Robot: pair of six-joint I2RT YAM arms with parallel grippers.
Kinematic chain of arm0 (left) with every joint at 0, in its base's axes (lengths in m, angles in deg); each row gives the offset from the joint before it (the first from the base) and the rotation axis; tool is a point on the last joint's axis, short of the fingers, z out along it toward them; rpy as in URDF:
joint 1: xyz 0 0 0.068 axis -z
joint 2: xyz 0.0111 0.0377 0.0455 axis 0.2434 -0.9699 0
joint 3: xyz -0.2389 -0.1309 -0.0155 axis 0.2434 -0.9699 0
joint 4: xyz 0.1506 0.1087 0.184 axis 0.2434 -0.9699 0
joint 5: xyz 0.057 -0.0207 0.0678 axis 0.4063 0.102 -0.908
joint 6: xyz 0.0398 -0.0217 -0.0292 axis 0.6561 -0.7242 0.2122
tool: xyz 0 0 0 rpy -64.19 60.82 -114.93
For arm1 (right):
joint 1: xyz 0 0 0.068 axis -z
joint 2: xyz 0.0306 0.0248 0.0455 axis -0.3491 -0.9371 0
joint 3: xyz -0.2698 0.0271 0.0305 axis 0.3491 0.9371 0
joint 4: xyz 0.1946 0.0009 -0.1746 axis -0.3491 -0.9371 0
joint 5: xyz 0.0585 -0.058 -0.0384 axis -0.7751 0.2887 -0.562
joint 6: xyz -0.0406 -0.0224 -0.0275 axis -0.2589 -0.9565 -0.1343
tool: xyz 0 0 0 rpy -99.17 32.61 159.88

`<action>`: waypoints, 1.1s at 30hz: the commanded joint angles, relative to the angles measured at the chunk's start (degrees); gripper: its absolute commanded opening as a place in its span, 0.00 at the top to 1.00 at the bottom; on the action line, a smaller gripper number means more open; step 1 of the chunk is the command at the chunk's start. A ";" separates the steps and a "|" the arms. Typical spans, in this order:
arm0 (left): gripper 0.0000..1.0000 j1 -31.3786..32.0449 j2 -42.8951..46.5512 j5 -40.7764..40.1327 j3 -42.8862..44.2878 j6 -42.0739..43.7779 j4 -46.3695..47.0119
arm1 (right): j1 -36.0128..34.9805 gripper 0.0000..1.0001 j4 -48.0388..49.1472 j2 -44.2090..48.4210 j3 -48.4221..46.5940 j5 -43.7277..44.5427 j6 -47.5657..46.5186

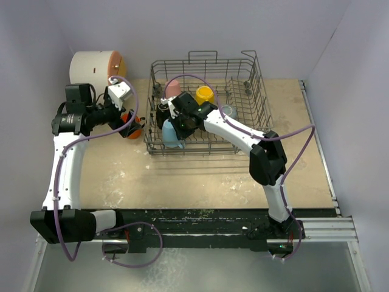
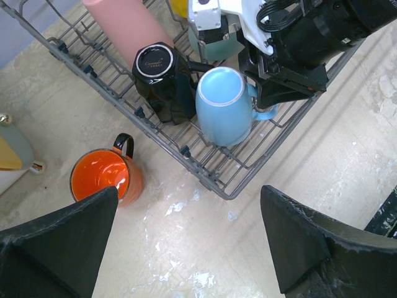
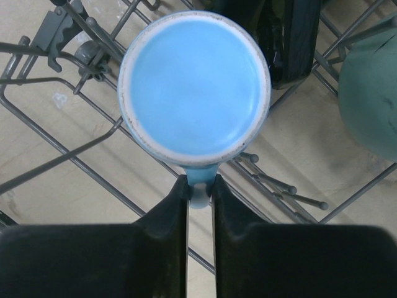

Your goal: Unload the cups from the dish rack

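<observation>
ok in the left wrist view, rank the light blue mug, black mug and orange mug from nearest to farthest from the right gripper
From the right gripper:
1. light blue mug, in the dish rack, its handle pinched by that gripper.
2. black mug, in the rack on the blue one's far side.
3. orange mug, outside the rack, lower left.
</observation>
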 commanded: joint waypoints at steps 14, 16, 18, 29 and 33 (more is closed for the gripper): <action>0.01 -0.21 10.39 5.82 -5.90 15.73 2.42 | -0.48 1.00 -3.20 13.69 -9.15 0.55 3.58; 0.01 -0.21 12.45 6.46 -7.77 19.09 3.27 | -0.51 1.00 -2.63 15.73 -9.96 0.09 5.32; 0.01 -0.21 14.03 7.66 -8.58 21.56 4.07 | -0.50 1.00 -1.11 18.20 -9.55 -1.47 8.10; 0.00 -0.03 22.91 14.64 -13.47 38.35 12.91 | -0.49 1.00 31.85 37.20 19.79 -18.03 40.00; 0.01 -0.06 24.74 16.38 -13.23 39.72 13.85 | -1.65 1.00 43.79 40.49 27.72 -20.84 48.76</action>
